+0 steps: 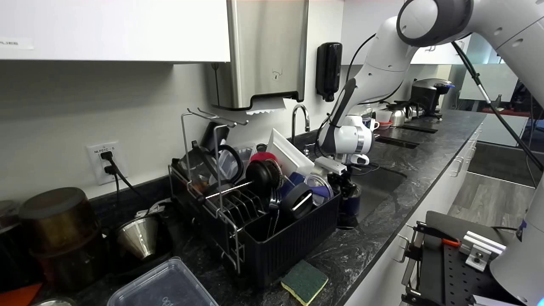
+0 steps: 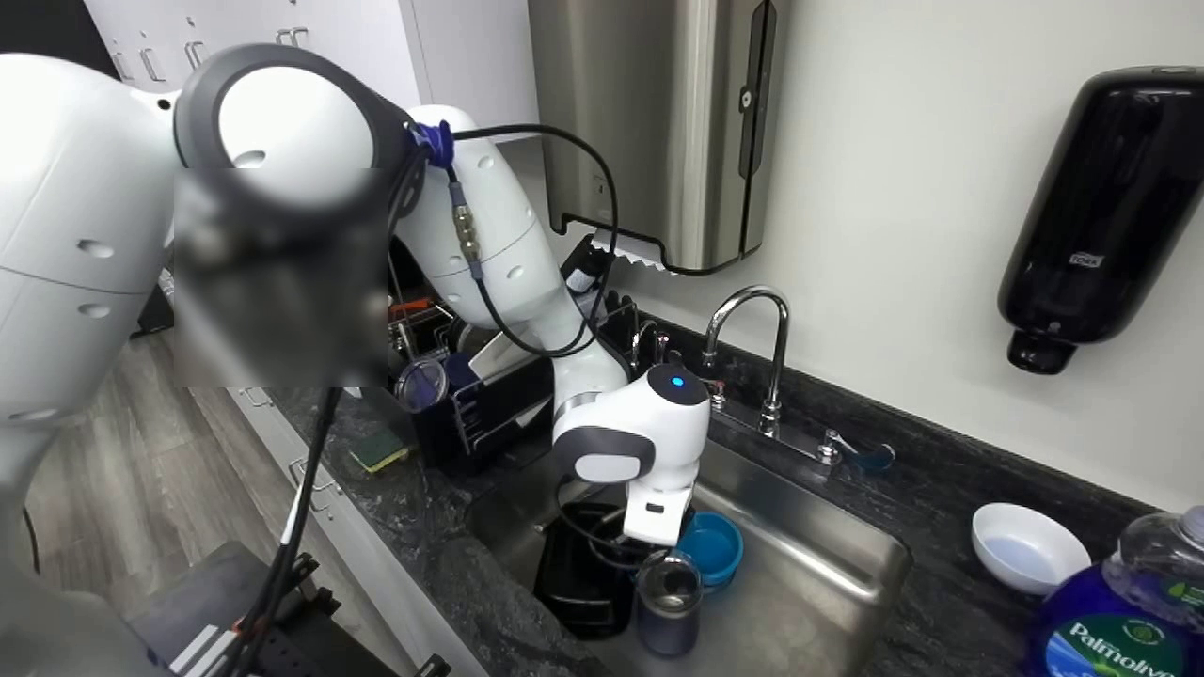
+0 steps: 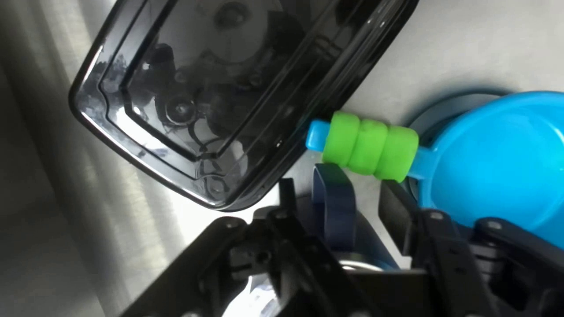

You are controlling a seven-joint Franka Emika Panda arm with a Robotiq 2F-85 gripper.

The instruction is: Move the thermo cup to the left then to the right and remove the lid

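Note:
The thermo cup is a dark navy tumbler with a clear, shiny top. It stands in the sink in an exterior view, and part of it also shows below the gripper in an exterior view. In the wrist view its navy handle rises between the fingers of my gripper. The gripper is open, with a gap on each side of the handle. The gripper's base hides most of the cup in the wrist view. The lid's details are too small to tell.
A black container and a blue pot with a green handle lie in the sink beside the cup. The sink rim and faucet are behind. A full black dish rack and a sponge stand on the counter.

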